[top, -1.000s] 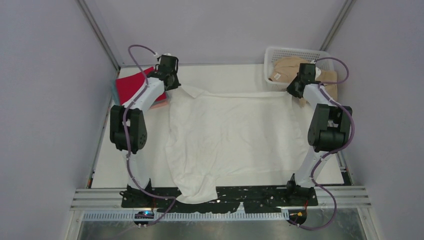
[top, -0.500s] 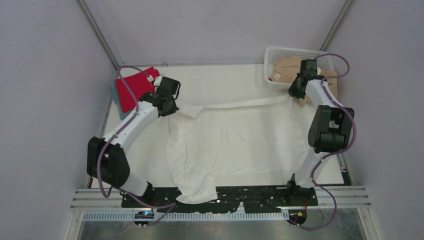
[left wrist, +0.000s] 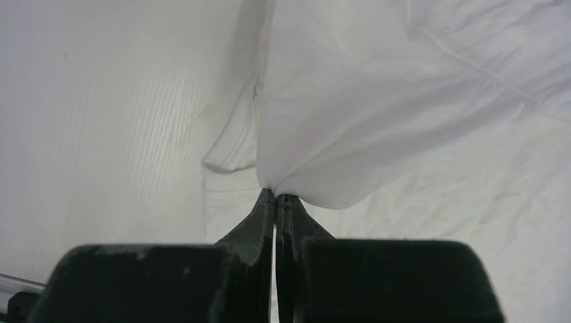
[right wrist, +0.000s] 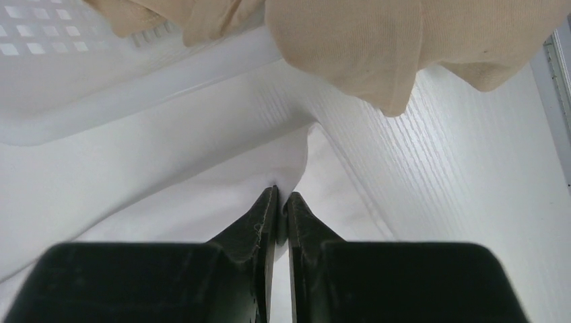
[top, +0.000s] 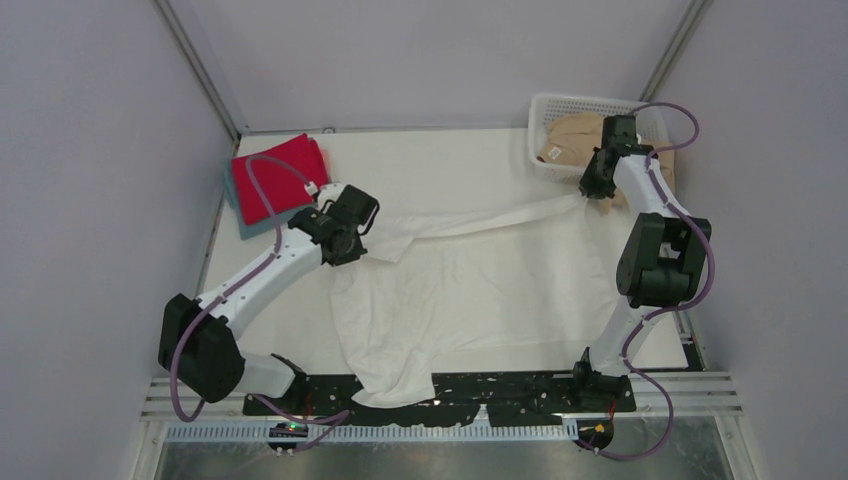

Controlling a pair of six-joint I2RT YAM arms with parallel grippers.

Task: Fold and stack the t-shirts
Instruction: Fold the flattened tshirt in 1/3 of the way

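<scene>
The left gripper [left wrist: 277, 196] is clenched on the white shirt [left wrist: 377, 101]. Its two black fingers are pressed together with a corner of the cloth pinched at their tips, and the fabric fans away from that point in a smooth fold. In the overhead view this gripper sits over the left-centre of the table [top: 440, 160], with the arm reaching in from the near left. The right gripper [right wrist: 281, 195] is closed to a thin slit on the opposite far corner of the same shirt, just in front of the basket [top: 545, 105]. Between the two grips the far edge of the shirt is drawn into a narrow, taut band running across the table. The rest of the shirt lies spread and wrinkled over the middle of the table; its near-left corner drapes over the table's near edge. The tan shirt [top: 580, 135] lies bunched in the basket at the far right corner, with one lobe hanging over the rim directly above the right gripper's fingers. At the far left the folded red shirt [top: 275, 170] rests on the folded teal shirt [top: 235, 200] — only a strip of the teal one shows along the left and near sides — well apart from the white shirt.
</scene>
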